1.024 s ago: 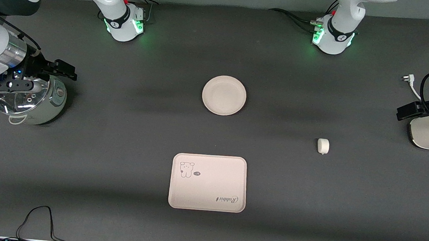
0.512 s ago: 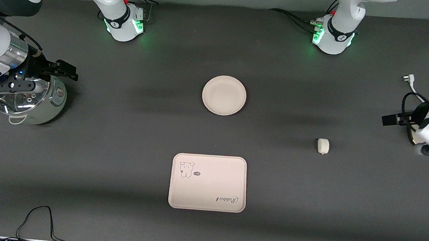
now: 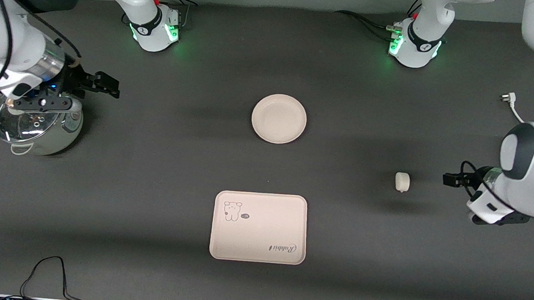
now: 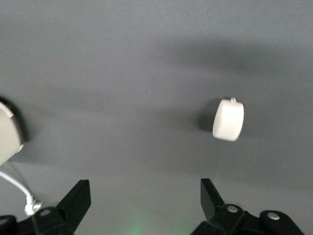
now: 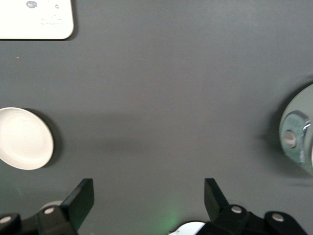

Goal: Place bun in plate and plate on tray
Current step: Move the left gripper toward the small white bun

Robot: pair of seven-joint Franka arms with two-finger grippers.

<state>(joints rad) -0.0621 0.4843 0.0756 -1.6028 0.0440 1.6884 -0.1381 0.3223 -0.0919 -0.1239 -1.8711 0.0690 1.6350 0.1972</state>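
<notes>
The small white bun (image 3: pixel 402 181) lies on the dark table toward the left arm's end. It also shows in the left wrist view (image 4: pixel 228 120). The round cream plate (image 3: pixel 279 118) sits mid-table, and the rectangular tray (image 3: pixel 259 227) with its bear drawing lies nearer the front camera. My left gripper (image 3: pixel 453 179) is open and empty, well above the table and apart from the bun; in its own view (image 4: pixel 145 191) only bare table lies between the fingers. My right gripper (image 3: pixel 103 85) is open and empty (image 5: pixel 146 188) beside a pot. The right wrist view shows the plate (image 5: pixel 24 138) and a corner of the tray (image 5: pixel 34 19).
A silver pot with a glass lid (image 3: pixel 32 124) stands at the right arm's end, under the right wrist. A white plug and cable (image 3: pixel 510 101) lie at the left arm's end. A black cable (image 3: pixel 48 271) loops at the table's front edge.
The left arm has swung in from the table's end, bringing its gripper nearer the bun but still well above the table. The right gripper has shifted a little toward the table's middle. Bun, plate and tray have not moved.
</notes>
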